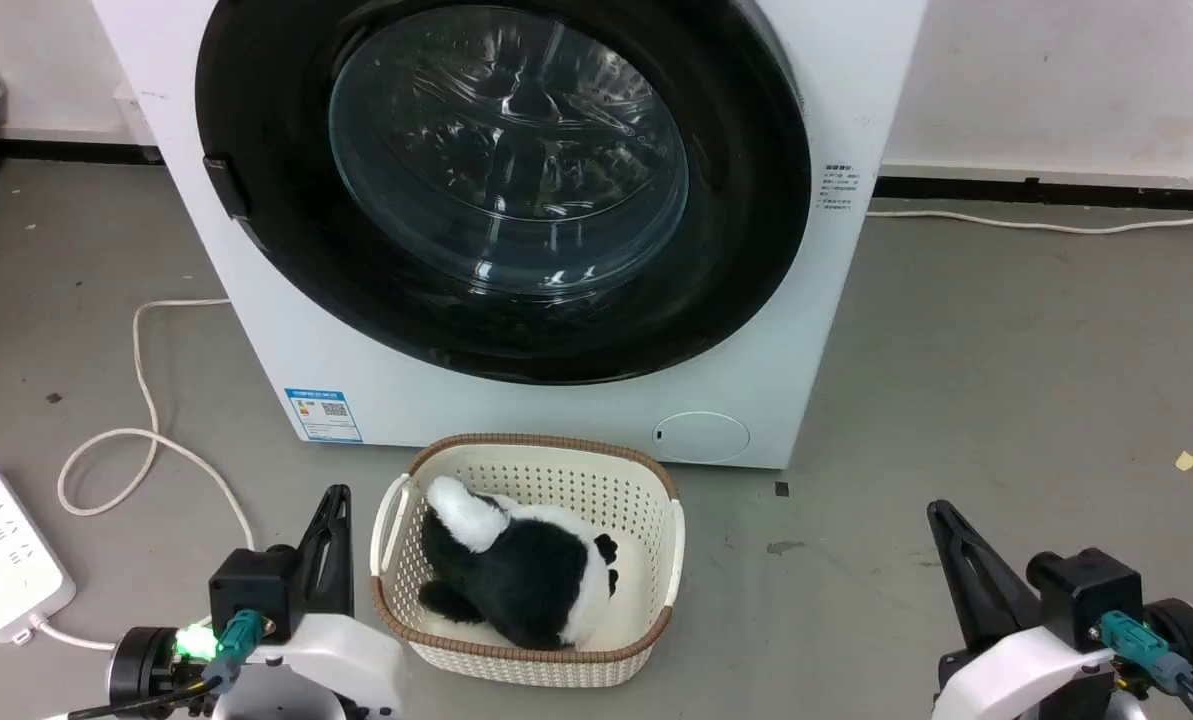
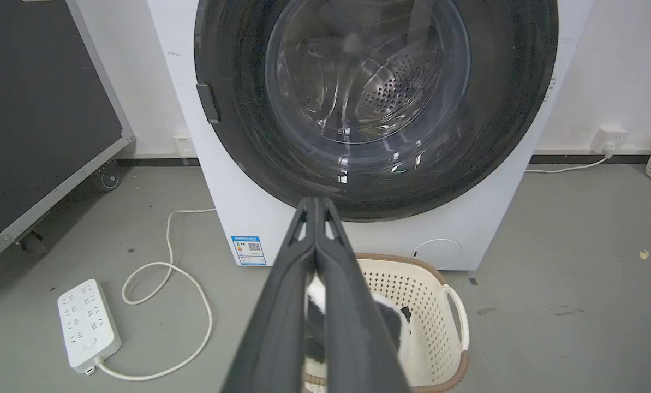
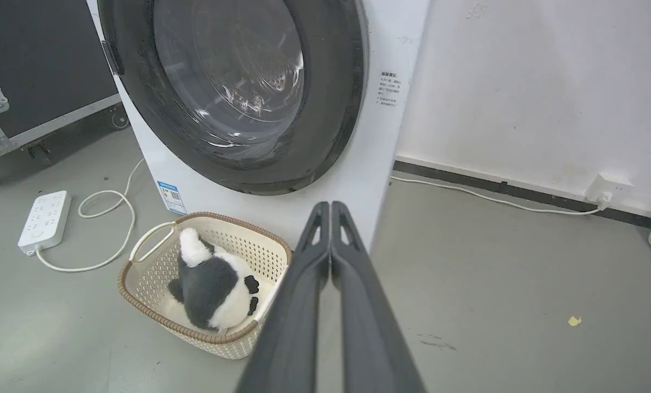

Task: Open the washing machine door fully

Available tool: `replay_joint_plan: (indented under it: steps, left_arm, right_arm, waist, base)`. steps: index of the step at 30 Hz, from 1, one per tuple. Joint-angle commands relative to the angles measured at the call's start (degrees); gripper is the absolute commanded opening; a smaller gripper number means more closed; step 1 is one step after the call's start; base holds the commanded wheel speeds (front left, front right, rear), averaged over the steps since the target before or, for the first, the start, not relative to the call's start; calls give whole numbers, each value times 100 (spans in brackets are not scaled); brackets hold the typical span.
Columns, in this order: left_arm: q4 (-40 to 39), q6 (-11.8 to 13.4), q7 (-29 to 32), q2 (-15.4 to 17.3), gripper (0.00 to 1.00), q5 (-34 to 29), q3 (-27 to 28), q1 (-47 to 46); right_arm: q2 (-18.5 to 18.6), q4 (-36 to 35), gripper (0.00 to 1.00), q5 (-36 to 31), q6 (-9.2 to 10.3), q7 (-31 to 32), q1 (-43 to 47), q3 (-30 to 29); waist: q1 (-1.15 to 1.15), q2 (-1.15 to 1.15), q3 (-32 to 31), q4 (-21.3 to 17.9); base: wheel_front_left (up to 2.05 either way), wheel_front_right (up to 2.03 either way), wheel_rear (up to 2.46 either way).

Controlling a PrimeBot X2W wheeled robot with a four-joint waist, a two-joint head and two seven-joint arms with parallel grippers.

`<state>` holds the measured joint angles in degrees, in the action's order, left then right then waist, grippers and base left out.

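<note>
While the washing machine door (image 1: 501, 190) sits shut, flush on the washing machine (image 1: 556, 410), it likely swings stiff off its latch and the glossy ring is slippery. Best hold: the small black tab (image 1: 226, 188) on its left rim. Basket (image 1: 546, 442) with plush toy (image 1: 516, 570) sits just in front. Left gripper (image 1: 336, 500) and right gripper (image 1: 941, 515) are low and well apart from the door, fingers pressed together, empty.

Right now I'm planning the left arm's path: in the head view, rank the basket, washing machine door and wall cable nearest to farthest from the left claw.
1. basket: just right of the left claw.
2. washing machine door: ahead and higher up.
3. wall cable: far right, along the wall.
</note>
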<state>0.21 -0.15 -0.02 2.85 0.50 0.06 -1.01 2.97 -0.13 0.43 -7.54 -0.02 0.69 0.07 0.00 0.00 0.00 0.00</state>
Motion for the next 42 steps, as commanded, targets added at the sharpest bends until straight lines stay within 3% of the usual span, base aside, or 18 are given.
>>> replay_joint_plan:
  steps: [1, 42]
  left_arm:
    - [-21, 15, 2, 3, 0, -50, -6, 101]
    - [-21, 15, 2, 3, 0, -50, -6, 101]
  right_arm:
    - [-10, 13, 0, -43, 5, 2, -69, -7]
    - [-10, 13, 0, -43, 5, 2, -69, -7]
  waist:
    - [0, 0, 0, 0]
    - [0, 0, 0, 0]
  base:
    - [0, 0, 0]
    - [0, 0, 0]
